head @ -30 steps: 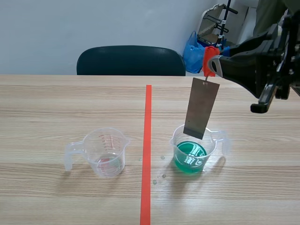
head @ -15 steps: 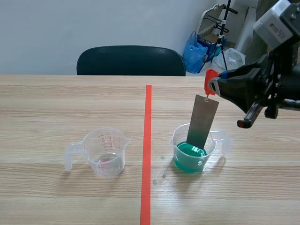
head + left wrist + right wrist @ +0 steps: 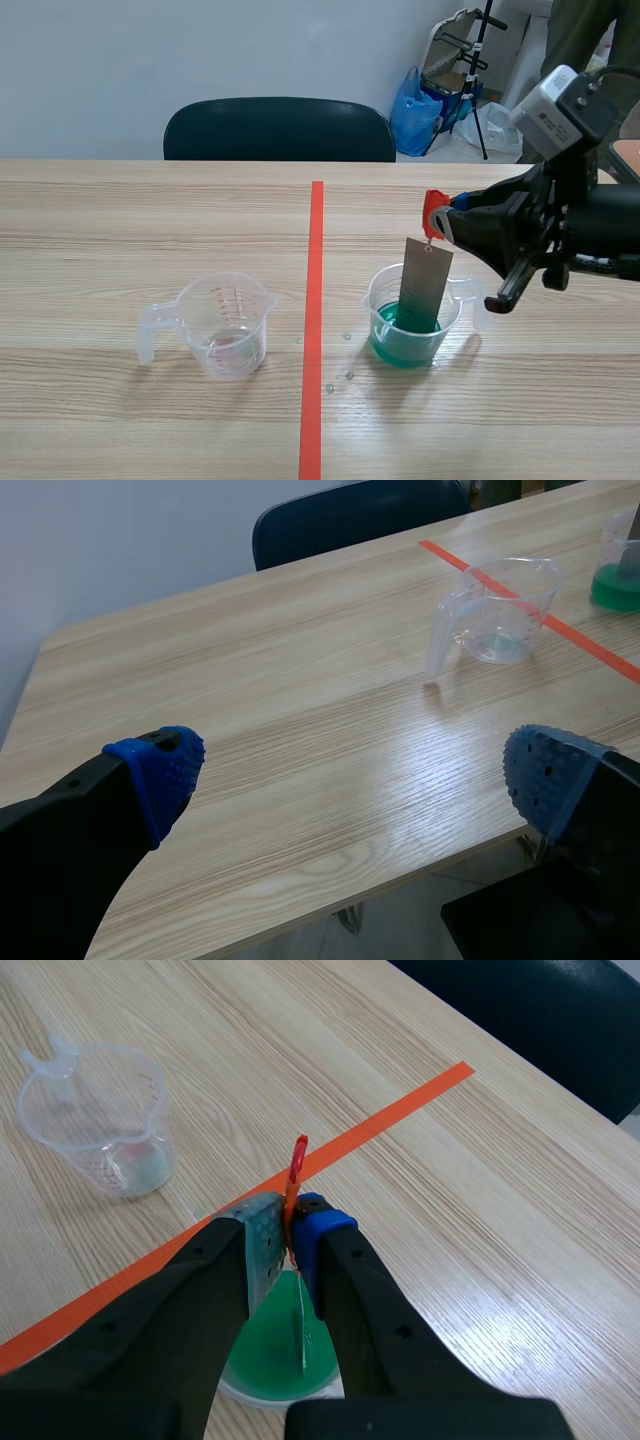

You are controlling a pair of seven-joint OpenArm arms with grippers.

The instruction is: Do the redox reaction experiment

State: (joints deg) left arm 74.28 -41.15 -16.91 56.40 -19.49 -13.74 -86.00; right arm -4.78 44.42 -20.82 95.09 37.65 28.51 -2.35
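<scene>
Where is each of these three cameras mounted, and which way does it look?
Scene view: between the arms, facing the chair across the table; right hand shows.
Left wrist view: on the left arm, past its open left hand toward the clear cup.
Right wrist view: on the right arm, down past its hand, shut on a red clip, into the green cup.
All share both cups.

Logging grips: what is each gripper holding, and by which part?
Right gripper pinches the red clip atop the metal strip; left gripper holds nothing, open.
</scene>
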